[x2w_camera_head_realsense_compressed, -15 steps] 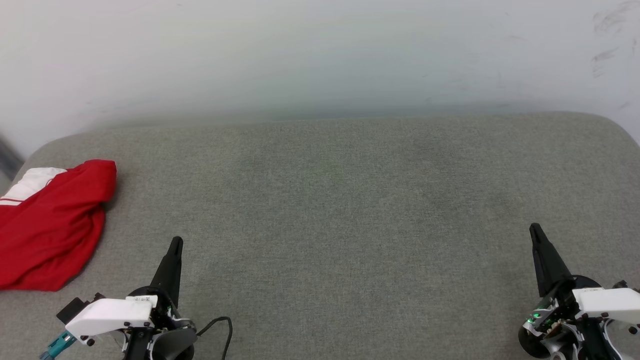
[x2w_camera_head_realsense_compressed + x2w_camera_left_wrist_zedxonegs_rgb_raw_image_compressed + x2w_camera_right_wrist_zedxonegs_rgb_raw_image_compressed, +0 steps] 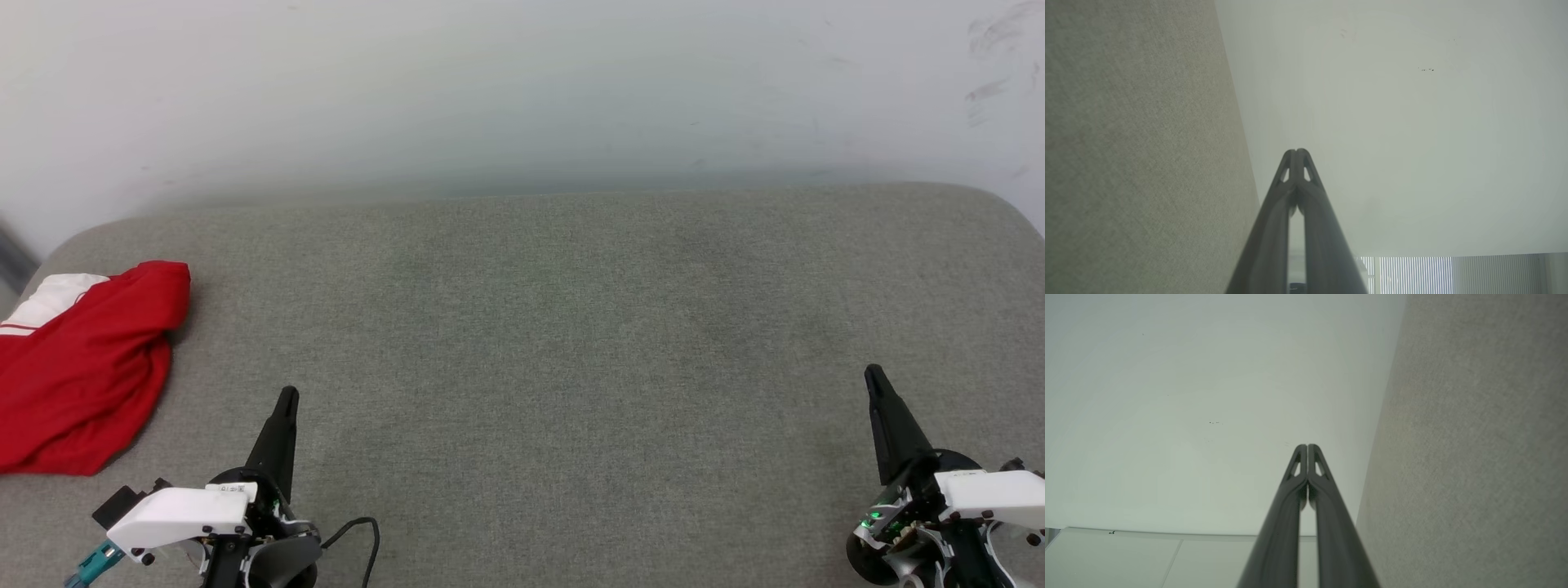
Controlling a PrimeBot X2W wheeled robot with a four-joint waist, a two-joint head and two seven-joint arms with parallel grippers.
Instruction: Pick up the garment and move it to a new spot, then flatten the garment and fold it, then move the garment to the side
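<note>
Head view, left to right. Garment (image 2: 82, 367): red heap at the far left edge of the grey cushion (image 2: 539, 343), partly cut off by the picture's edge, white sleeve (image 2: 49, 298) on its far side. It lies loosely bunched with soft rounded folds, plain red side up, no lettering visible. My reading: it looks dropped rather than laid out, so the pick-up is not yet begun, though I cannot rule out that it was set aside there. Left gripper (image 2: 286, 397): near edge, just right of the garment's near corner, apart from it and touching nothing. Its tips are pressed together and empty; the left wrist view shows the two fingers (image 2: 1323, 237) meeting at the point, aimed past the cushion toward the pale wall (image 2: 522, 90). A dark cable (image 2: 363, 539) loops beside its wrist. Middle of the cushion: open grey weave, which would suit as the new spot for spreading and folding. Right gripper (image 2: 873, 376): near right, well apart from the garment, likewise closed on nothing; its fingers (image 2: 1284, 531) touch at the tips in the right wrist view. Both arms sit low and symmetric, fingers pointing away, which reads as a rest pose. Judgement: the left arm is the obvious one to reach first, and thin fabric like this will likely sag and slip unless pinched through a fold.
</note>
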